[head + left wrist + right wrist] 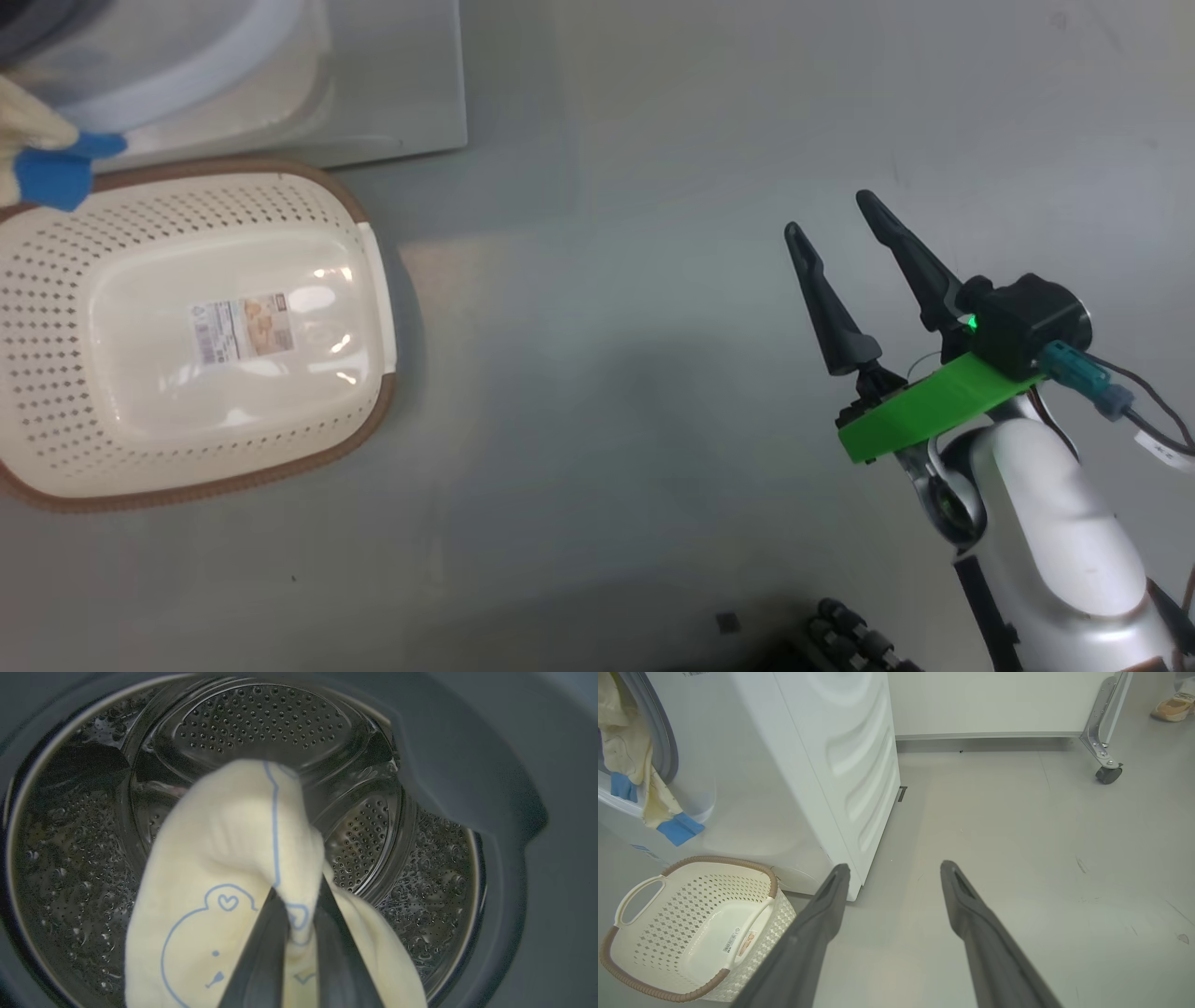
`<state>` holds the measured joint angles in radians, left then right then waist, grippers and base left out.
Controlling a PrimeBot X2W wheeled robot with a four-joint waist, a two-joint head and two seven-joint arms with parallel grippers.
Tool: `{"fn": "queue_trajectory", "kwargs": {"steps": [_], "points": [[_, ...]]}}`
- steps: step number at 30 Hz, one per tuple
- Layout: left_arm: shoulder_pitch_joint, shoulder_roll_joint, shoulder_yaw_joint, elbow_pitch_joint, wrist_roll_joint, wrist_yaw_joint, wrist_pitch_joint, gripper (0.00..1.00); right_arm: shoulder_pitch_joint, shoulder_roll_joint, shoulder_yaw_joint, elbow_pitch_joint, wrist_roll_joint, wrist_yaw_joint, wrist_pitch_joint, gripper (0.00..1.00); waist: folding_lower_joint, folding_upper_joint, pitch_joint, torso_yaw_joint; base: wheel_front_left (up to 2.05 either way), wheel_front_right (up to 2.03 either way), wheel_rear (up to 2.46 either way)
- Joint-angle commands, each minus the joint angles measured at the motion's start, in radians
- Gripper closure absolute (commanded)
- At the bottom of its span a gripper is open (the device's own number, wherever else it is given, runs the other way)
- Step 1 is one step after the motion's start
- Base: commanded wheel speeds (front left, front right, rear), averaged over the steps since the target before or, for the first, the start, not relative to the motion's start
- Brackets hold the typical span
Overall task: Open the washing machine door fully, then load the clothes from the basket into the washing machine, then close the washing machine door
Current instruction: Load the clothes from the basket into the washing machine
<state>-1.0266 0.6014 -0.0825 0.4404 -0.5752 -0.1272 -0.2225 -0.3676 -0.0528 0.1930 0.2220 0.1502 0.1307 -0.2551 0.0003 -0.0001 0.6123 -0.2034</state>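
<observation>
In the head view, the basket (pixel 373 411) sat on the grey floor (pixel 653 420) on the left, just in front of the white washing machine (pixel 392 93). A label (pixel 241 327) lay flat on its bottom. A bit of the clothes (pixel 33 140), cream with a blue patch, hung over the basket's far left rim. The right gripper (pixel 829 213) hovered over the floor well to the right, its two dark fingers spread wide and holding nothing. In the left wrist view, the left gripper (pixel 301 891) had its fingers pressed together, pinching a cream garment with thin blue drawings. The cloth hung in front of the shiny steel drum (pixel 266 718) with its many little holes. In the right wrist view, the clothes hung out of the machine's round opening, over its lower edge, with a blue patch dangling above the basket. Far off on the right were a cart wheel (pixel 1108 772) and a person's shoe (pixel 1171 707).
</observation>
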Motion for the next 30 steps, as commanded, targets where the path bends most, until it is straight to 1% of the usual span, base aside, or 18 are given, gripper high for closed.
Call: {"fn": "queue_trajectory", "kwargs": {"steps": [1,3,6,9,13,16,19,23,25,30], "points": [[-0.080,0.093,0.007,-0.011,-0.013,-0.003,0.006,1.00,-0.008,0.003,0.012,-0.035,0.010,0.000,-0.007,0.00,-0.0003,0.0001,0.093,-0.029,0.00,0.00,0.00],[-0.152,0.129,-0.042,0.011,-0.018,-0.003,0.011,1.00,-0.013,0.003,0.014,-0.043,0.018,0.000,-0.007,0.00,-0.0003,0.0001,0.126,-0.036,0.00,0.00,0.00],[-0.252,0.166,-0.110,0.047,-0.039,-0.003,0.017,1.00,-0.019,0.003,0.015,-0.052,0.027,0.000,-0.007,0.00,-0.0003,0.0001,0.167,-0.043,0.00,0.00,0.00],[-0.357,0.191,-0.147,0.102,-0.062,-0.003,0.008,1.00,-0.028,0.003,0.029,-0.058,0.034,0.000,-0.007,0.00,-0.0003,0.0001,0.199,-0.052,0.00,0.00,0.00],[-0.501,0.218,-0.184,0.164,-0.049,-0.003,-0.021,1.00,-0.039,0.003,0.045,-0.068,0.050,0.000,-0.007,0.00,-0.0003,0.0001,0.228,-0.065,0.00,0.00,0.00],[-0.584,0.214,-0.185,0.205,-0.051,-0.003,-0.034,1.00,-0.041,0.003,0.054,-0.071,0.060,0.000,-0.007,0.00,-0.0003,0.0001,0.244,-0.071,0.00,0.00,0.00],[-0.624,0.202,-0.205,0.242,-0.051,-0.003,-0.038,1.00,-0.042,0.003,0.066,-0.071,0.065,0.000,-0.007,0.00,-0.0003,0.0001,0.258,-0.074,0.00,0.00,0.00],[-0.646,0.190,-0.263,0.285,-0.047,-0.003,-0.039,1.00,-0.052,0.003,0.080,-0.079,0.073,0.000,-0.007,0.00,-0.0003,0.0001,0.277,-0.078,0.00,0.00,0.00],[-0.672,0.171,-0.344,0.372,-0.046,-0.003,-0.039,1.00,-0.067,0.003,0.087,-0.085,0.083,0.000,-0.007,0.00,-0.0003,0.0001,0.291,-0.085,0.00,0.00,0.00],[-0.733,0.161,-0.411,0.471,-0.049,-0.003,-0.021,1.00,-0.070,0.003,0.092,-0.090,0.089,0.000,-0.007,0.00,-0.0003,0.0001,0.303,-0.093,0.00,0.00,0.00]]}}
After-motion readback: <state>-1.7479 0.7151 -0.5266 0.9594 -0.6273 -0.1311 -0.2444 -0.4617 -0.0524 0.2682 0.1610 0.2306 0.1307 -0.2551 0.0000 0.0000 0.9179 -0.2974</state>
